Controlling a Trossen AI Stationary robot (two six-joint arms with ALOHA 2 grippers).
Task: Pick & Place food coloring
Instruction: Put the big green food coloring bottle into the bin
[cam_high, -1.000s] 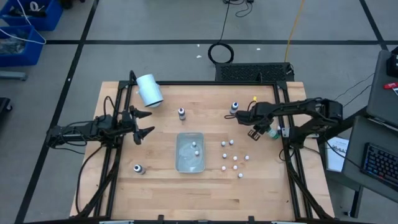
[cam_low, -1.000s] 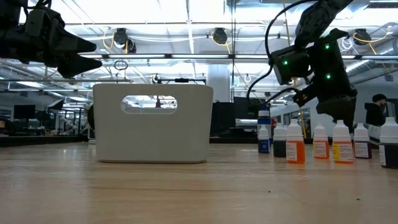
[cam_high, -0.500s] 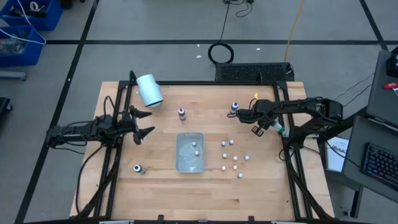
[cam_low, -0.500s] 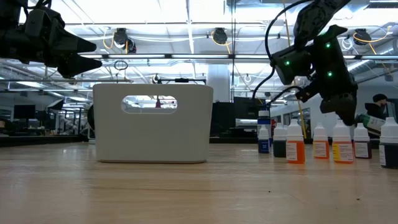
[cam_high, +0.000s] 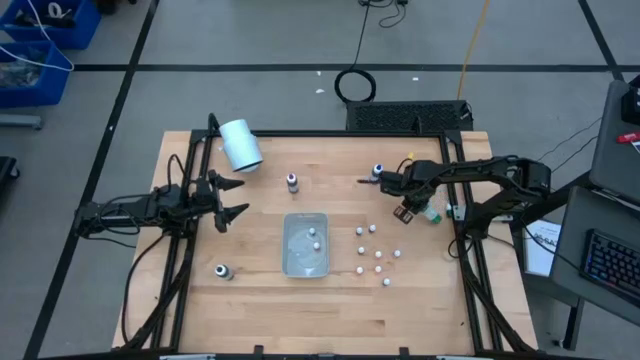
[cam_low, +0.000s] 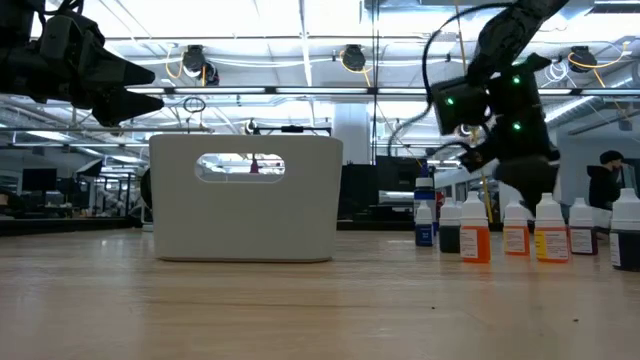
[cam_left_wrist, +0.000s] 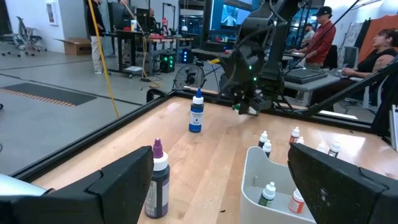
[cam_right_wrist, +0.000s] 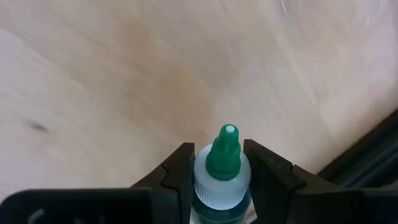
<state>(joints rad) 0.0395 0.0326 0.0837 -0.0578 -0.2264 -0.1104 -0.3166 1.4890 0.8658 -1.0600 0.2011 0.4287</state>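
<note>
**Green bottle on the move**

Moved a bit toward the middle since a second ago: your right gripper, squeezing a green-topped food coloring bottle above the tabletop. From the clear tray, it hangs at about 2 o'clock. Your left gripper waits at 10 o'clock from the tray, fingers spread wide, holding nothing.

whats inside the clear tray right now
The clear tray holds two small food coloring bottles, seen from above as white caps. The left wrist view shows one green-labeled, one orange. The tray wall hides their lower parts.
</note>
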